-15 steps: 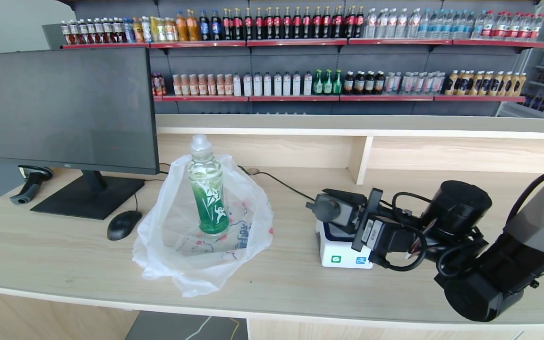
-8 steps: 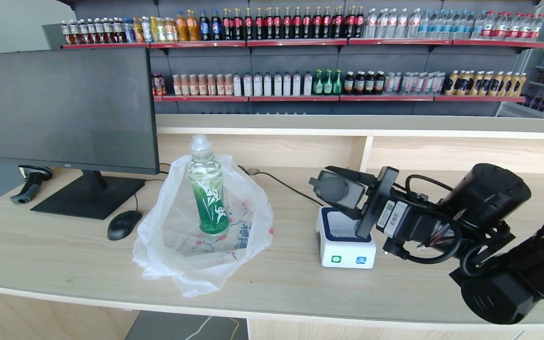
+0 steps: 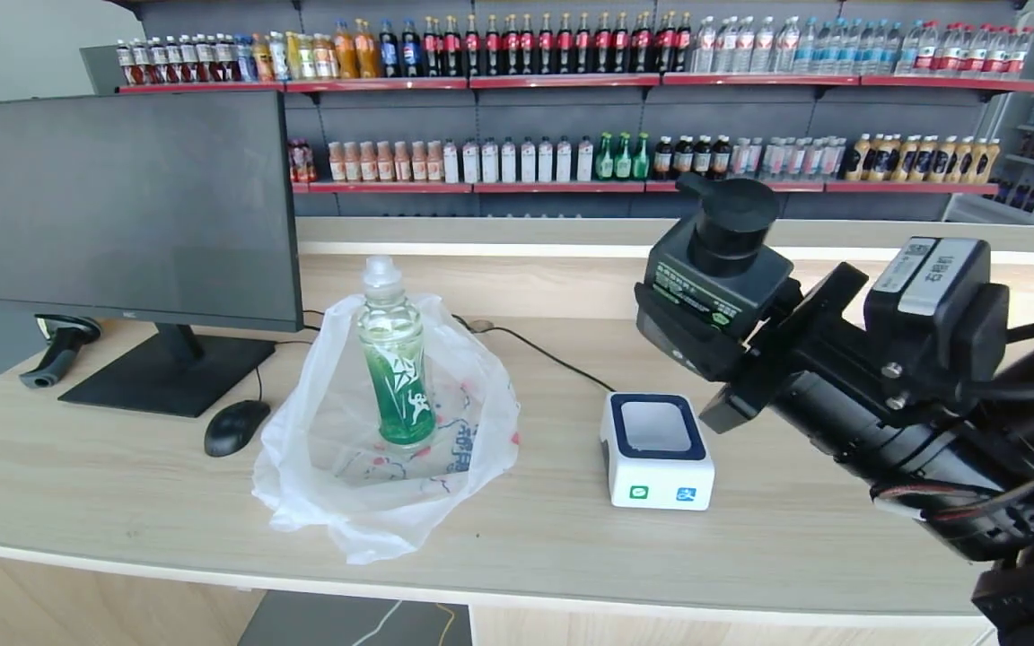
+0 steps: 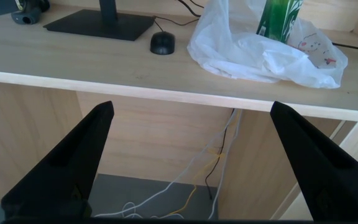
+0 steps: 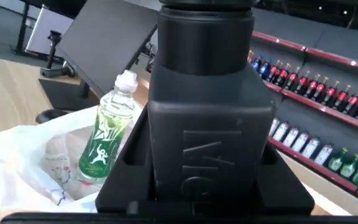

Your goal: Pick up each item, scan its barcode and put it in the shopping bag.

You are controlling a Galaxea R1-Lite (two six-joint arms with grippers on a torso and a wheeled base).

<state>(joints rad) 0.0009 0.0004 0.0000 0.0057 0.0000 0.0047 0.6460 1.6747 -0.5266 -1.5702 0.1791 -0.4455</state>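
Observation:
My right gripper (image 3: 713, 330) is shut on a dark square bottle (image 3: 716, 269) with a round black cap. It holds the bottle upright in the air, above and just right of the white barcode scanner (image 3: 658, 450). From the right wrist view the dark bottle (image 5: 209, 143) stands close in front. A green drink bottle (image 3: 396, 359) stands upright inside the open white shopping bag (image 3: 481, 431), left of the scanner. My left gripper (image 4: 191, 162) is open, in front of the counter's front edge, with the shopping bag (image 4: 260, 53) beyond it.
A monitor (image 3: 131, 206) stands at the back left, with a black mouse (image 3: 235, 426) and a handheld scanner (image 3: 55, 354) beside it. A cable (image 3: 535, 350) runs behind the bag. A raised wooden ledge (image 3: 687, 301) backs the counter; drink shelves (image 3: 571, 85) lie beyond.
My right arm has risen from just over the white scanner and turned, bringing the dark bottle upright and higher. The bag and green bottle have not moved.

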